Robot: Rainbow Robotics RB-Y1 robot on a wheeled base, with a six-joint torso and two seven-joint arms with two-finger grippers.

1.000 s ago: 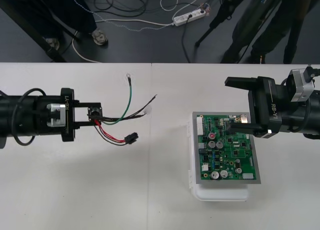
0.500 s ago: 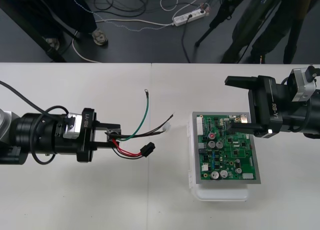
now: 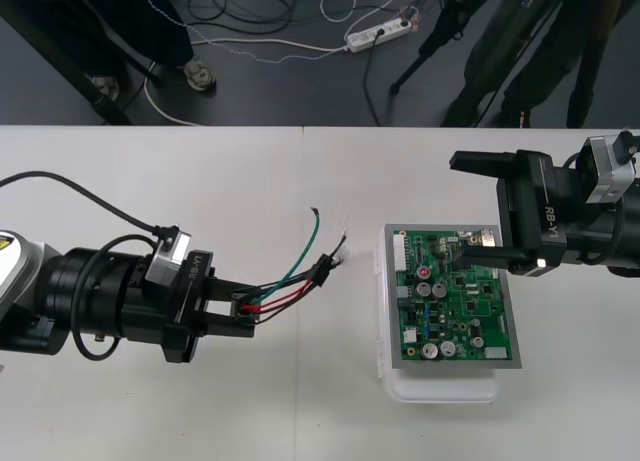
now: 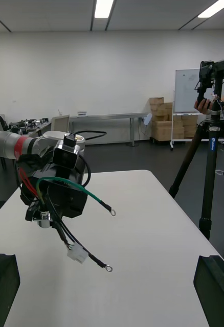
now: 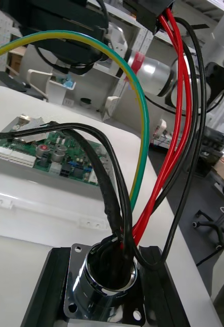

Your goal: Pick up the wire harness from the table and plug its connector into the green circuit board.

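My left gripper (image 3: 243, 314) is shut on the wire harness's round metal socket (image 3: 244, 308) and holds it off the table, left of the green circuit board (image 3: 455, 301). Red and black wires (image 3: 290, 296) run from the socket toward the board and end at the small black plug (image 3: 322, 270), which hangs free. A green wire (image 3: 300, 251) arcs upward. In the left wrist view the flanged socket (image 5: 106, 278) sits between my fingers (image 5: 44, 299), with the board (image 5: 50, 150) beyond. My right gripper (image 3: 478, 207) stands open over the board's far edge.
The board rests on a white base (image 3: 440, 386) right of centre. In the right wrist view the left gripper (image 4: 56, 196) holds the harness above the bare table (image 4: 142, 230), with a white connector (image 4: 78, 253) dangling from it. Cables lie on the dark floor beyond the table's far edge.
My left arm has swung toward the table's front and to the right, carrying the harness nearer the board. The plug now hangs close to the board's left edge. The right arm has not moved.
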